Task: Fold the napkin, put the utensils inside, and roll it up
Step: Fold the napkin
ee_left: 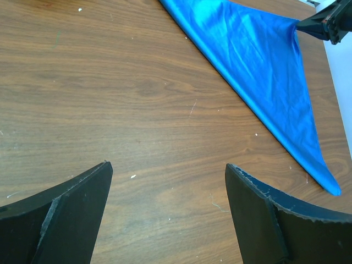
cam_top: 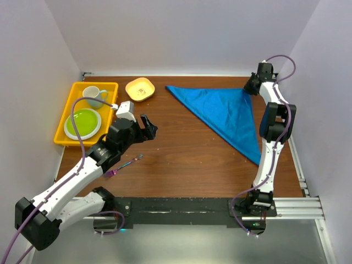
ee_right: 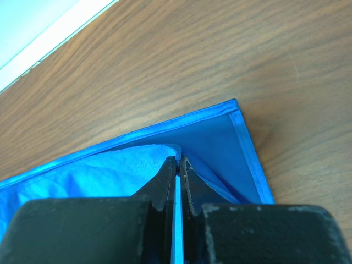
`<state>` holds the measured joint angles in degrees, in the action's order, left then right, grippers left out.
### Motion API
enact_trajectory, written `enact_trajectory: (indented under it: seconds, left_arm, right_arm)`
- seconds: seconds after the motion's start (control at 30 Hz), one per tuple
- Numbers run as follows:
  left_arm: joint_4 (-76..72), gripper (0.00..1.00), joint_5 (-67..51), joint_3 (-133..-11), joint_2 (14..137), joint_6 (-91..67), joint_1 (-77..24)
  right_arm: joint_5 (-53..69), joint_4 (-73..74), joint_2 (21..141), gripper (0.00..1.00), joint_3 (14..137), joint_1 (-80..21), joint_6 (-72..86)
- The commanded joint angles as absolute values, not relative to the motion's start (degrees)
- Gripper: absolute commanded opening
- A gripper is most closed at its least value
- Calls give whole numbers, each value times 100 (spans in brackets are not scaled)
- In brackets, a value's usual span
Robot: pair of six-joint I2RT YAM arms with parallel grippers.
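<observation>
Seen from above, the left arm (cam_top: 71,181) reaches on a slant from its base at the near left toward the middle of the table (cam_top: 187,159). The left claw (cam_top: 147,127) hangs over bare wood with its jaws spread and nothing between them. The utensil (cam_top: 125,165), slim with a purple-pink sheen, lies flat on the wood just beside that arm's forearm, on its near side. The napkin (cam_top: 225,115) lies on the far right part of the table, folded into a blue triangle with one point toward the near edge. The right arm (cam_top: 272,148) rises from its base, bends at the elbow and stretches to the far right corner, where the right claw (cam_top: 252,87) pinches the napkin's far right corner. A yellow tray (cam_top: 59,125) at the far left holds a cup (cam_top: 94,96) and a green plate (cam_top: 82,123), and a small bowl (cam_top: 139,89) stands beside it. In the left wrist view, the left claw (ee_left: 168,166) shows its jaws wide apart above bare wood, well apart from the napkin (ee_left: 258,66). In the right wrist view, the right claw (ee_right: 177,162) is pressed together on a layer of napkin (ee_right: 110,170) near its hemmed corner.
</observation>
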<state>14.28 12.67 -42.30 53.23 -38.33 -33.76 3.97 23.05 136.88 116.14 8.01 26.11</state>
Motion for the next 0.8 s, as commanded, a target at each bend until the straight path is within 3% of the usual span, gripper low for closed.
enact_trajectory:
  seconds: [0.0,0.73,0.77]
  left_arm:
    - [1187,89,1257,-4298,5335,-3779,-3349]
    - [1143,89,1143,-4307,5335,-3788,-3340]
    - [1143,89,1134,-4315,5335,-3779,-3331]
  right_arm:
    - [264,2241,13606,0,11769,870,2681]
    - [299,2390,13640,0,11741,1046,2628]
    - [325,2417,13667,4,11794,1055,2611]
